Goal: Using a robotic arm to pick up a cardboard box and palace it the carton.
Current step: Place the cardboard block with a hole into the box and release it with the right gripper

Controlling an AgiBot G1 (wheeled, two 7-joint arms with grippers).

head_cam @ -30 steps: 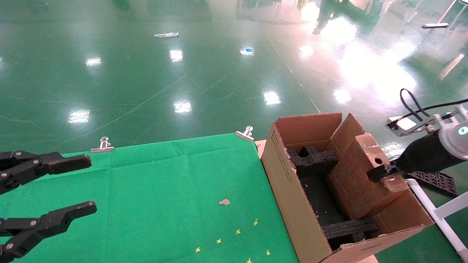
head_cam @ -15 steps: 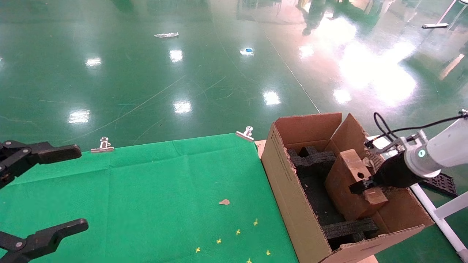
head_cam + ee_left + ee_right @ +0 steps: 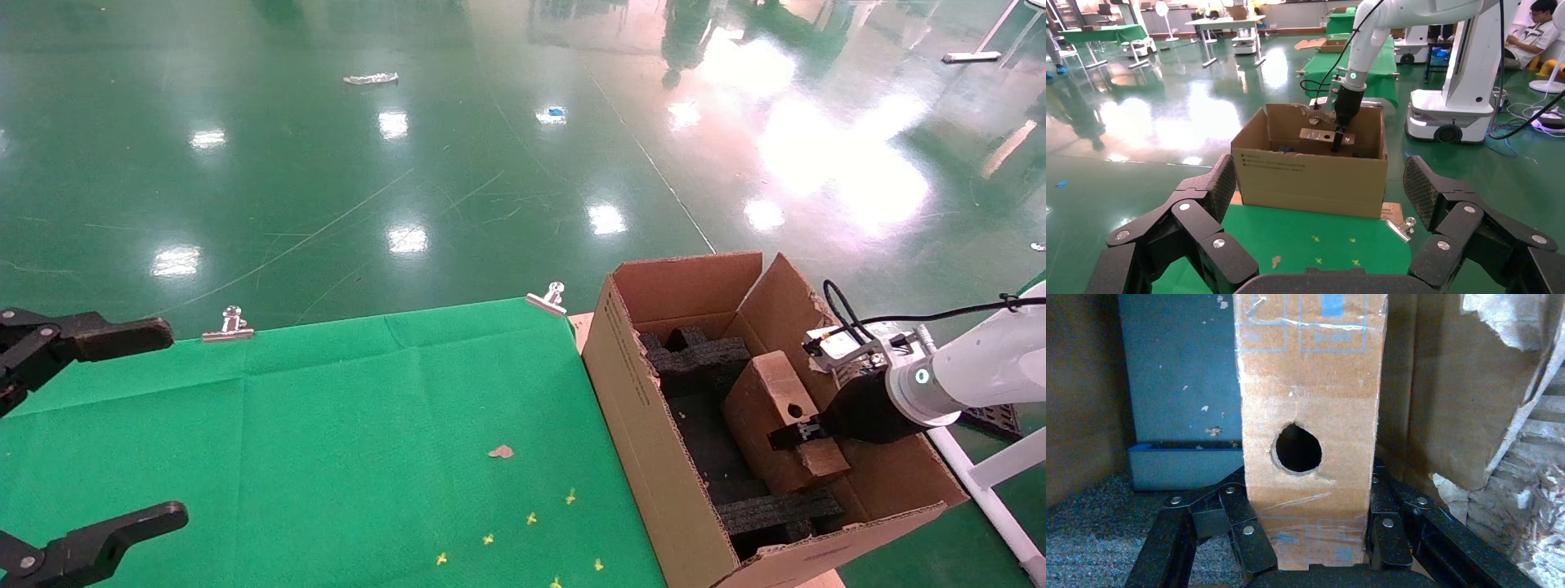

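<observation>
Nearly done, by my read. Near left: left gripper [image 3: 90, 433] is parked over the near-left part of the green cloth [image 3: 368, 425], jaws spread wide with nothing between them; its own wrist view shows the same open fingers [image 3: 1202, 202] framing the carton. Idle, not part of this step.

Near right: the carton [image 3: 654, 457] stands at the right edge of the cloth, flaps up, one far flap torn. Black foam inserts [image 3: 780, 510] sit at the near and far ends inside, with a bare dark floor between them.

Inside it: the cardboard box [image 3: 776, 425] is tilted, holed face up, and already below the carton rim, between the two foam pieces. Whether its lower end touches the floor or foam I cannot tell; the carton wall hides that.

Right gripper [image 3: 805, 431] on the robotic arm [image 3: 972, 371] reaches in from the right and is clamped on the box. The right wrist view confirms it: fingers [image 3: 1248, 533] press both broad sides of the box [image 3: 1312, 386], just below the round hole [image 3: 1298, 447].

Status:
- pick: done
- carry over the carton: done
- lower in: mostly done, box is inside the walls
- seat and release: not done
- retract arm: not done

Likely risk: the box is canted, so letting go now could leave it leaning on the foam instead of lying flat.
</observation>
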